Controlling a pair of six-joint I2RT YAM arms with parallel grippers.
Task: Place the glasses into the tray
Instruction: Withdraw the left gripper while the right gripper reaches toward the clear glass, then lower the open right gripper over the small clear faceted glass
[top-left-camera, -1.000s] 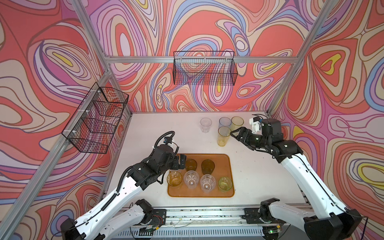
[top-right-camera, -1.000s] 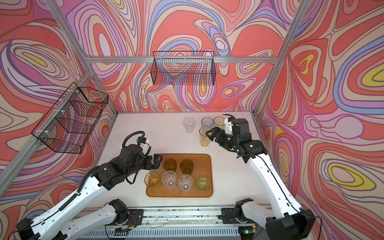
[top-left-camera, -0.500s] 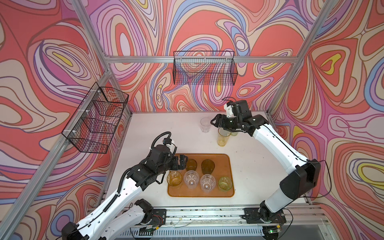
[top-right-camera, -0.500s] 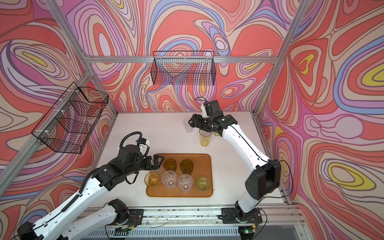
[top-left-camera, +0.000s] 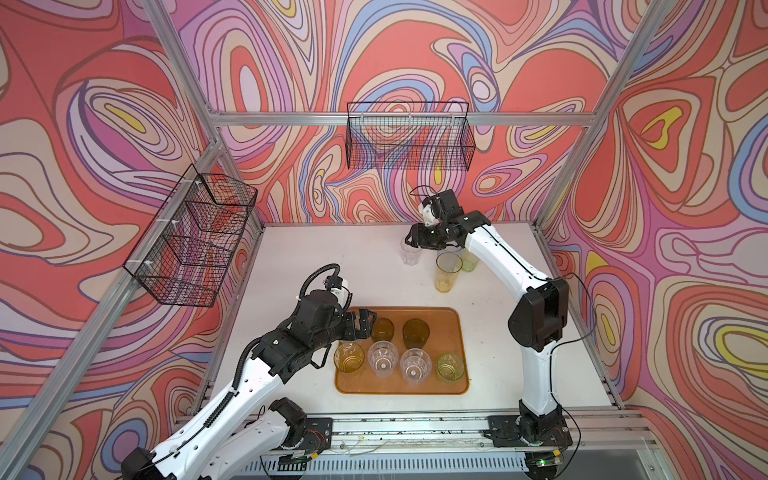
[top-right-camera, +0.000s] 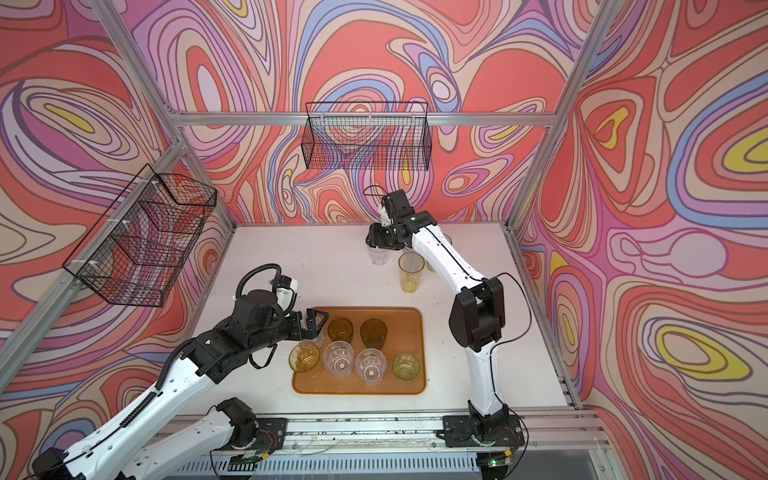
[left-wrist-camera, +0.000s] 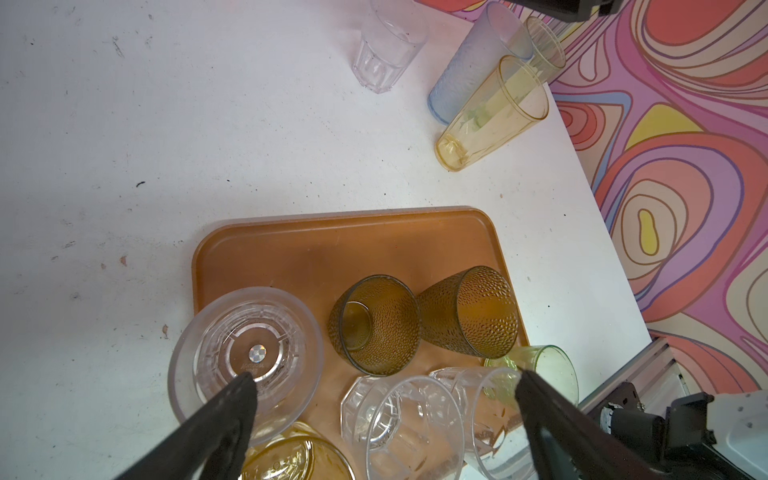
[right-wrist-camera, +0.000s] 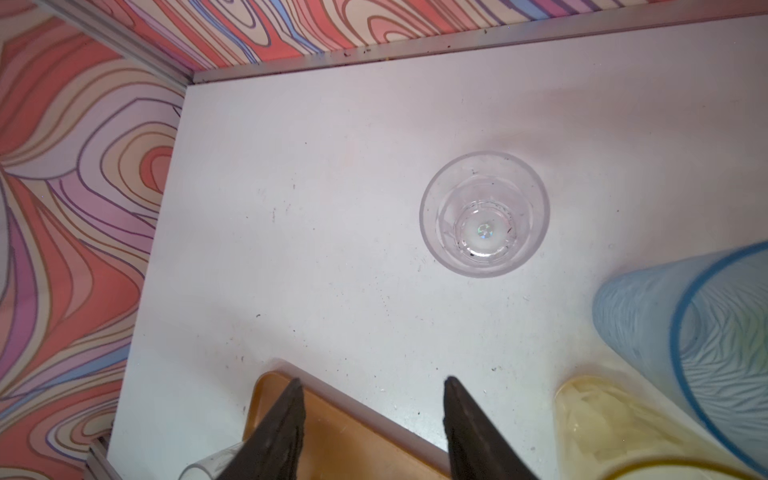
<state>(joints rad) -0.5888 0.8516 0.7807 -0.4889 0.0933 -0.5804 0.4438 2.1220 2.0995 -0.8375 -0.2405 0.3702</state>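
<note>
Hovering empty near clear faceted glasses (right-wrist-camera: 484, 214): left claw (left-wrist-camera: 384, 376) wide, right claw (right-wrist-camera: 372, 380) half-open.

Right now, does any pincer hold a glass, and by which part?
Nothing is held: left pincer stands wide open, right pincer has nothing between its jaws.

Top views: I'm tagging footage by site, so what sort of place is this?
Probably a robot test cell, not a home: an aluminium frame carries swirl-printed wall panels; left arm and right arm stand on a base rail.
</note>
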